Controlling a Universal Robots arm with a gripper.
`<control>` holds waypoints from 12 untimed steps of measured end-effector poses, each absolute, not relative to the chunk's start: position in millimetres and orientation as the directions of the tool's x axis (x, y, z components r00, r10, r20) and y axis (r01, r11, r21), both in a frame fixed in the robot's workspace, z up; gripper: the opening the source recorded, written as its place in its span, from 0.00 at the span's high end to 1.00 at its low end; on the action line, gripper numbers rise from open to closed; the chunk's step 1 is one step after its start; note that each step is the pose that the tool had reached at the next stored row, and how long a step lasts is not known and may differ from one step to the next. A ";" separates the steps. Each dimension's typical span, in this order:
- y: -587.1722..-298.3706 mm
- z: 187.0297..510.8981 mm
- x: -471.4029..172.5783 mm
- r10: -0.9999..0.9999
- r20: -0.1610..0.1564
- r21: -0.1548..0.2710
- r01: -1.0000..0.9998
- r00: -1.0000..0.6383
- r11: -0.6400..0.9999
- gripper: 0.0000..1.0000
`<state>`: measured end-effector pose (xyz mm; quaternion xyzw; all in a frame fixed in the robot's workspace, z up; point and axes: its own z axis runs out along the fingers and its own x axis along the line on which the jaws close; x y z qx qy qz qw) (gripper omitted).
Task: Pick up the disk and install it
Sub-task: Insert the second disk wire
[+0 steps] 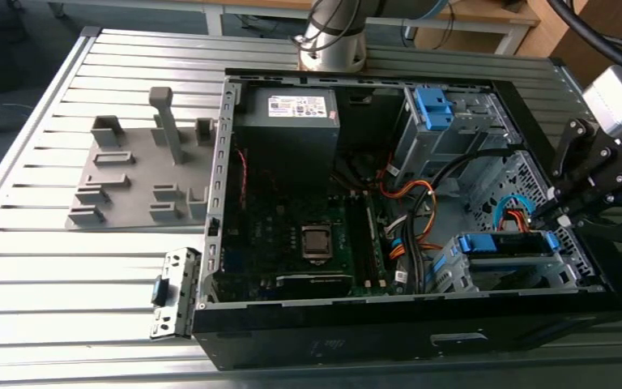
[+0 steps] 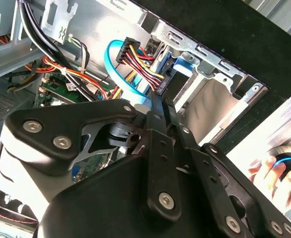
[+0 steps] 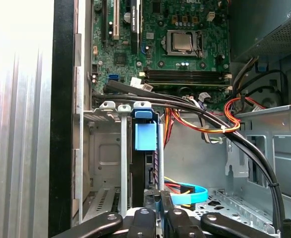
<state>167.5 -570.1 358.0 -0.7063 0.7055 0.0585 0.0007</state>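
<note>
Blue-railed disk (image 3: 145,136) sits edge-on in the drive cage (image 1: 505,263), the gripper (image 3: 155,210) with jaws clenched against its rear edge; press squarely along the rails, clear of cables.

- The disk (image 1: 505,243), silver with a blue rail frame, is sitting edge-up in the drive cage (image 1: 557,274).
- Its blue tab (image 3: 145,135) is facing the motherboard (image 3: 175,44).

Robotics lab or workshop, slatted aluminium bench (image 1: 30,275), opened computer case (image 1: 398,324), grey fixture plate (image 1: 127,186)
</note>
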 end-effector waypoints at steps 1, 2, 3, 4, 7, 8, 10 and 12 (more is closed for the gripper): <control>-570.1 357.9 167.4 -0.996 -0.084 0.082 -0.997 -0.002 -0.005 0.84; -570.7 357.9 166.8 -0.996 -0.084 0.081 -0.997 -0.002 -0.004 0.84; -571.6 357.9 166.1 -0.996 -0.084 0.081 -0.997 -0.002 -0.004 0.84; -572.7 357.9 165.2 -0.996 -0.084 0.081 -0.997 -0.002 -0.005 0.84; -574.5 356.0 162.6 -0.996 -0.089 0.081 -0.997 -0.002 -0.005 0.84; -574.7 355.3 161.4 -0.996 -0.094 0.081 -0.997 -0.002 -0.005 0.84; -574.8 354.2 158.7 -0.994 -0.106 0.081 -0.997 -0.002 -0.006 0.84; -574.8 352.8 156.6 -0.993 -0.117 0.081 -0.997 -0.002 -0.007 0.84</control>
